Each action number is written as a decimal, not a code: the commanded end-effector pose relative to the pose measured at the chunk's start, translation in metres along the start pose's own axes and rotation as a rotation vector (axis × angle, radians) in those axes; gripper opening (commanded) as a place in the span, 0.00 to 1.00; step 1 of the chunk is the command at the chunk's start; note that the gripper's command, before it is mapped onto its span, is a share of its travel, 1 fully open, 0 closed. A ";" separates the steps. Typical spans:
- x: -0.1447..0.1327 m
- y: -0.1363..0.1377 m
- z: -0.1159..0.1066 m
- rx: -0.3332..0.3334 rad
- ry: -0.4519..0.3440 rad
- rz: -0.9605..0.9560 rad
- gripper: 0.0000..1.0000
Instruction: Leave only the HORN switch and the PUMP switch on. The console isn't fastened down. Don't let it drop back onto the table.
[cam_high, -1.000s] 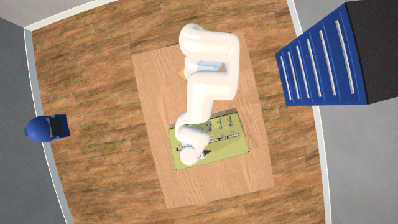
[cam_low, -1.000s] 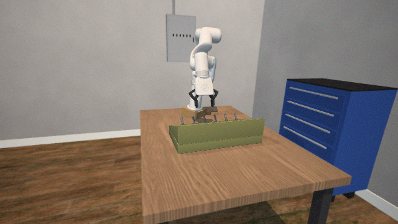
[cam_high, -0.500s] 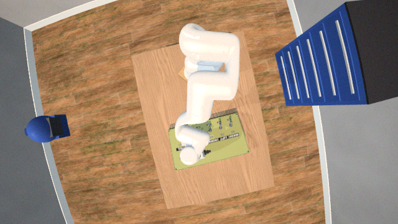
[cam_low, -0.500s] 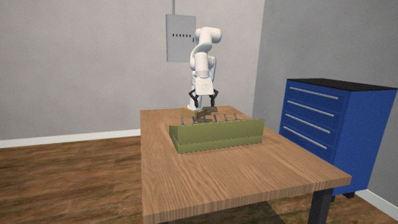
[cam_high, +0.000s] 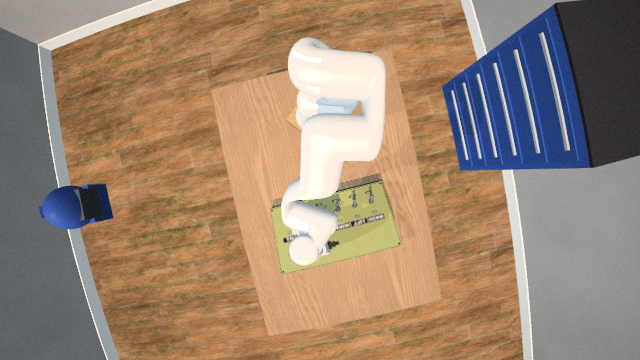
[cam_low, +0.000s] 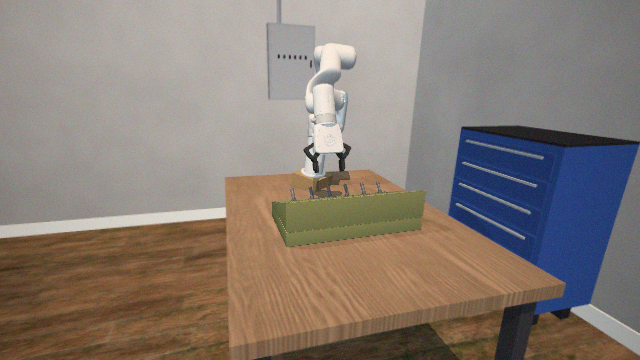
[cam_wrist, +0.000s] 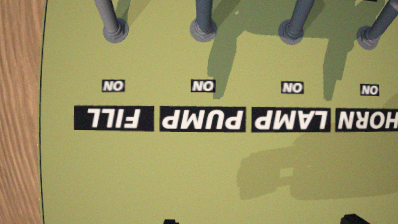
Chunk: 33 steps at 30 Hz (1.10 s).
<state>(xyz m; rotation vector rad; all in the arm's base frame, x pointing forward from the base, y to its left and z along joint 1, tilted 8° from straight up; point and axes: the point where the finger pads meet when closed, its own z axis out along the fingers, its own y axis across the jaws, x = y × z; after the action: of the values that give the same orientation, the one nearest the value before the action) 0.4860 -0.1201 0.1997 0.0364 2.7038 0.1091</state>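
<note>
Gripper wide open, nothing between the fingers; it hangs over the left end of the console, above the blank panel on the far side of the labels from the levers. In the wrist view only the two dark fingertips peek in at the bottom edge.

Console is an olive box on the table, near the middle, arm base behind it. The top view shows it slightly skewed to the table edge.

Wrist view reads upside down: labels FILL, PUMP, LAMP, HORN, each with a small ON mark toward the levers. Lever bases visible: FILL lever, PUMP lever, LAMP lever, HORN lever. More switches lie further right, out of the wrist frame (the exterior view shows about six levers). Which way each is thrown, cannot tell from here; tops are cropped.

Handling, as a judgement: levers are thin stiff metal toggles, likely smooth, so a fingertip can skid off. Better to push on the upper shaft with one finger's side, or pinch lightly near the tip, than to grab low at the collar. Console looks light and it is loose, so a hard sideways shove will probably slide or twist the whole box instead of flipping a switch. Short, gentle strokes along the throw direction, maybe pressing down a bit.
</note>
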 end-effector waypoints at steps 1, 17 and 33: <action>-0.002 -0.001 -0.001 0.001 -0.004 -0.001 1.00; -0.002 -0.034 -0.001 0.001 -0.004 -0.001 1.00; -0.002 -0.072 -0.002 0.001 -0.004 -0.001 1.00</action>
<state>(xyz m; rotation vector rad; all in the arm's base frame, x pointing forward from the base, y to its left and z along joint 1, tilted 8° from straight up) 0.4851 -0.1841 0.1944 0.0382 2.7039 0.1077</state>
